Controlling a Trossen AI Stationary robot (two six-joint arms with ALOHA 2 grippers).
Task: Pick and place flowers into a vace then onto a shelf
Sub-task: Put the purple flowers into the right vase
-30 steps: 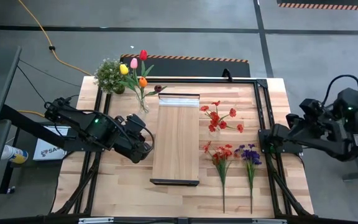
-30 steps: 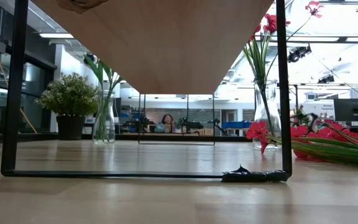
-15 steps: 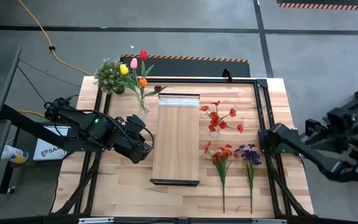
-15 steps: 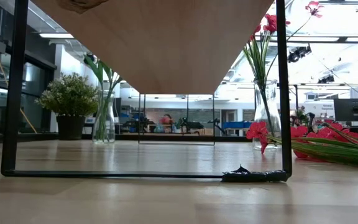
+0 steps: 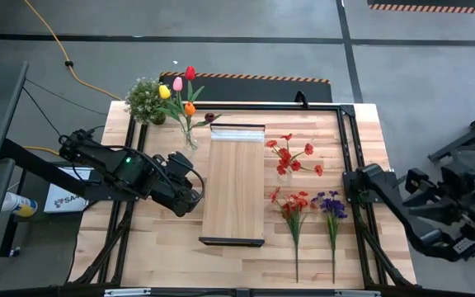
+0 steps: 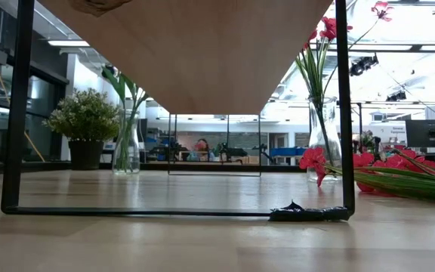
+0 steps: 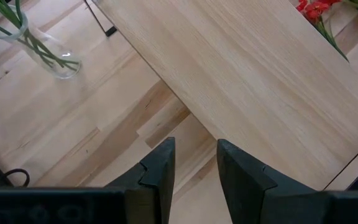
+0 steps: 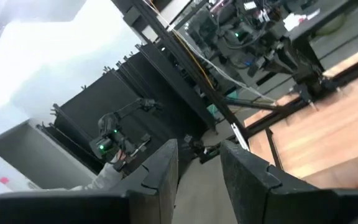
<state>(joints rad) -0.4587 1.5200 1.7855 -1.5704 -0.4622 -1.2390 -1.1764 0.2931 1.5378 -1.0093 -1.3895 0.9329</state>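
Note:
The shelf [image 5: 233, 183] is a long light board on a black frame, its underside [image 6: 187, 53] filling the top of the low view. Beyond its far left corner, yellow, pink, red and orange tulips [image 5: 180, 89] stand in a clear vase [image 5: 190, 139], which also shows in the left wrist view [image 7: 42, 46]. A second vase [image 5: 284, 171] to the right of the shelf holds red sprays [image 5: 291, 153]. A red spray [image 5: 293, 206] and a purple cluster [image 5: 331, 206] lie flat on the table. My left gripper [image 5: 195, 196] [image 7: 194, 165] hovers narrowly open by the shelf's left edge. My right gripper [image 5: 355, 183] [image 8: 197, 165], narrowly open, is at the table's right side, facing the room.
A bushy potted plant [image 5: 145, 101] [image 6: 87, 125] stands at the far left corner. The black frame's legs [image 6: 343, 106] and rails [image 5: 349, 148] run around the shelf and along the table's sides. Bare tabletop lies near the near left corner [image 5: 155, 247].
My right arm has swung: its rear links have moved toward the table's near edge and grown larger in the high view, and its gripper has moved that way too. The left arm, flowers and vases have kept still.

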